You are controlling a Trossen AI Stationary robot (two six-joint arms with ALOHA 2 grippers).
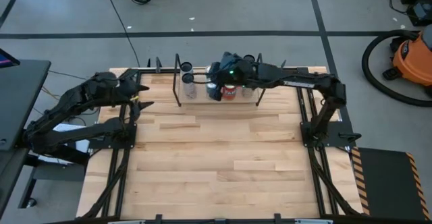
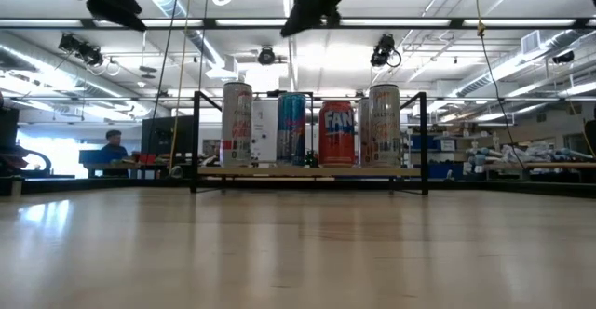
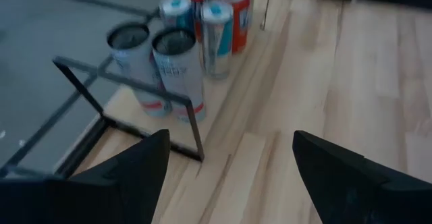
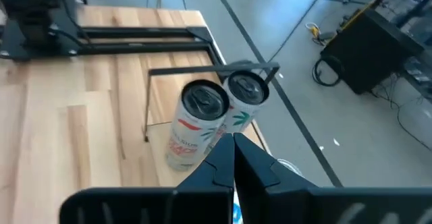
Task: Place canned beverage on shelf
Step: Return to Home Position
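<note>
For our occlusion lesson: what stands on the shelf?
The shelf holds four front cans: white can, blue can, red can, another white can. A second row behind is mostly covered.

Low black-framed wood shelf [image 1: 179, 84] sits along the far edge of the light wood bench [image 1: 216, 156], slim drink cans [image 1: 189, 89] lined up on it. Right claw [image 1: 217, 72] hangs over the cans, left claw [image 1: 142, 96] near the far left corner.

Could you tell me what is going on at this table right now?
Soda cans stand upright in rows on the shelf at the far edge of the table, and neither arm holds one. The right pincer is shut and empty, hanging above the cans. The left pincer is open and hovers near the shelf's left end. The stocking looks finished.
</note>
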